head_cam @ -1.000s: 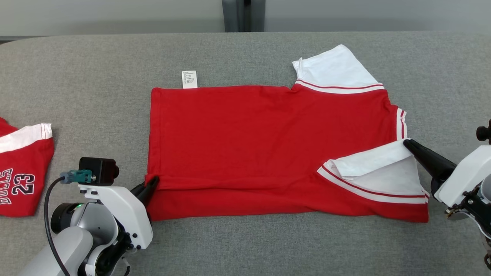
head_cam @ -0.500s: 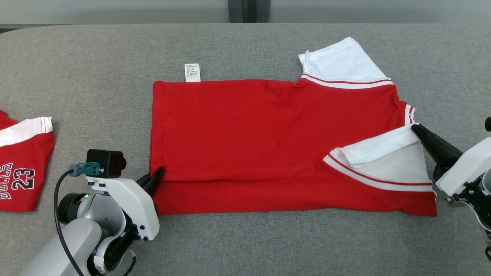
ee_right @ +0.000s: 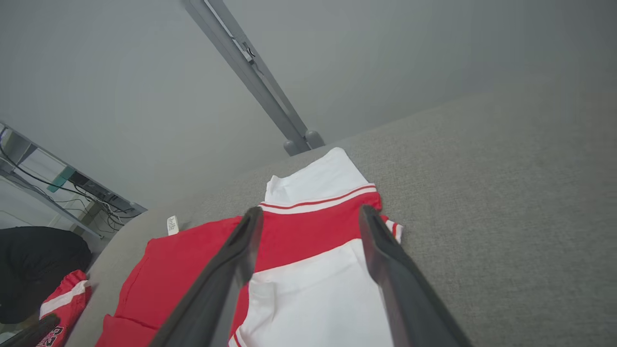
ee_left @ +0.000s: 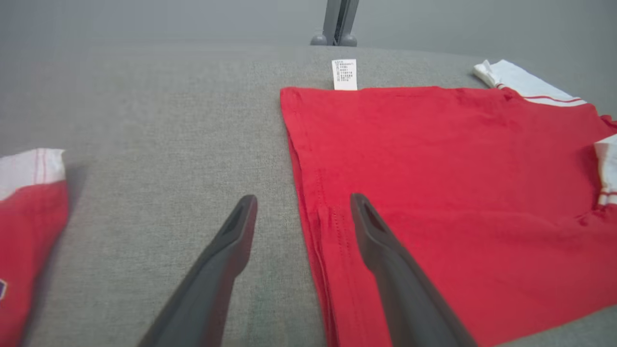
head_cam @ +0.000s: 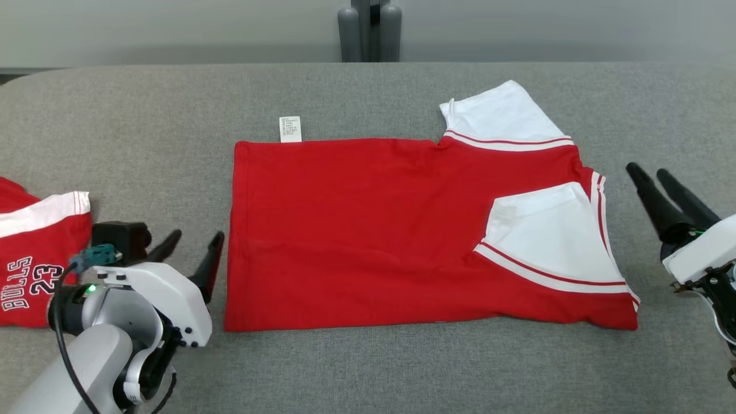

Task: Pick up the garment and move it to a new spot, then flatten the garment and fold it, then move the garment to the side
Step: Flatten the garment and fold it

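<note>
The garment [head_cam: 368, 230], a red shirt with white sleeves, lies flat on the grey table [head_cam: 144, 115], its near half folded over the far half. One white sleeve [head_cam: 546, 236] rests on the red body at the right, the other [head_cam: 500, 115] sticks out at the far right. My left gripper [head_cam: 197, 234] stands open just left of the garment's left edge, holding nothing. In the left wrist view the left gripper [ee_left: 303, 197] is beside that edge of the garment [ee_left: 434, 159]. My right gripper [head_cam: 646, 170] is open and empty, off the garment's right side. In the right wrist view the right gripper [ee_right: 311, 209] hovers over bare table beside the garment [ee_right: 193, 260].
A second red garment [head_cam: 34, 259] printed "BULLS 23" lies at the table's left edge, close to my left arm. A white care label [head_cam: 290, 129] pokes out from the garment's far edge. A grey post [head_cam: 369, 31] stands behind the table.
Both grippers have opened and let go of the garment, then drawn outward off its ends. The folded half and the near sleeve now lie flat. The head camera has shifted slightly.
</note>
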`<state>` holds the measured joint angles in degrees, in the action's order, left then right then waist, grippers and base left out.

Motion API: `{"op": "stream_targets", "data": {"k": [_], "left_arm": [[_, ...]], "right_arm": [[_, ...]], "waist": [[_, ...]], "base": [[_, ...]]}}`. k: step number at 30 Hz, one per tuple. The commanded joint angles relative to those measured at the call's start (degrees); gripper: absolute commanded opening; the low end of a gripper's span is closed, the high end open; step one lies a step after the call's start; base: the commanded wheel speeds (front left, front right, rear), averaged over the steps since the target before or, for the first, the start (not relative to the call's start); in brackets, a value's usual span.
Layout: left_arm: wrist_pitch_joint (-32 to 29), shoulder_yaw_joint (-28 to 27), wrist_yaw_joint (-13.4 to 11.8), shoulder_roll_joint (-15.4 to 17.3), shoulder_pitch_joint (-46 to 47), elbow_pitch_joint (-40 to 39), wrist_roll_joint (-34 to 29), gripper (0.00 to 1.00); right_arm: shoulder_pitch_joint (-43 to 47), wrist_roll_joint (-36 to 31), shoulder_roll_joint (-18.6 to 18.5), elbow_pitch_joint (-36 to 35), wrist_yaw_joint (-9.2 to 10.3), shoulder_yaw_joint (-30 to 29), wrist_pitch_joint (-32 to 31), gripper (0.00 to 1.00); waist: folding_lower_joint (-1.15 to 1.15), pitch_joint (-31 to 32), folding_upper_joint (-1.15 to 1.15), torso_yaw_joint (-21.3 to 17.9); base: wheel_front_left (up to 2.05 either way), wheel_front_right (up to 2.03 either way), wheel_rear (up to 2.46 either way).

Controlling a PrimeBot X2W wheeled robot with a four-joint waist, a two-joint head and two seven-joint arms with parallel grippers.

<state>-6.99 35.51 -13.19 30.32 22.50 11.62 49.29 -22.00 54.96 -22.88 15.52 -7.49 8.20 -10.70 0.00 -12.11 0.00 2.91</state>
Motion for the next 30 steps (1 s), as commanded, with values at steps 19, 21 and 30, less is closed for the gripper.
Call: {"op": "stream_targets", "data": {"k": [19,21,30], "left_arm": [[22.1,-7.0,-4.1,-4.3,-7.2,-3.6,-11.2,1.0],[22.2,-9.0,-4.7,-5.9,-8.4,-4.6,-14.6,1.0],[22.2,-17.9,-1.2,-14.3,-17.0,-6.0,-26.3,1.0]], "right_arm": [[12.1,-20.6,4.9,-3.3,0.0,-3.2,24.3,1.0],[13.2,-24.3,6.3,-3.5,0.0,-4.2,25.3,1.0],[17.8,-41.3,13.5,-8.8,0.0,-8.7,25.9,1.0]], "waist": [[0.0,5.9,0.0,-1.9],[0.0,5.9,0.0,-2.1],[0.0,5.4,0.0,-2.5]], "base": [[0.0,0.0,0.0],[0.0,0.0,0.0],[0.0,0.0,0.0]]}}
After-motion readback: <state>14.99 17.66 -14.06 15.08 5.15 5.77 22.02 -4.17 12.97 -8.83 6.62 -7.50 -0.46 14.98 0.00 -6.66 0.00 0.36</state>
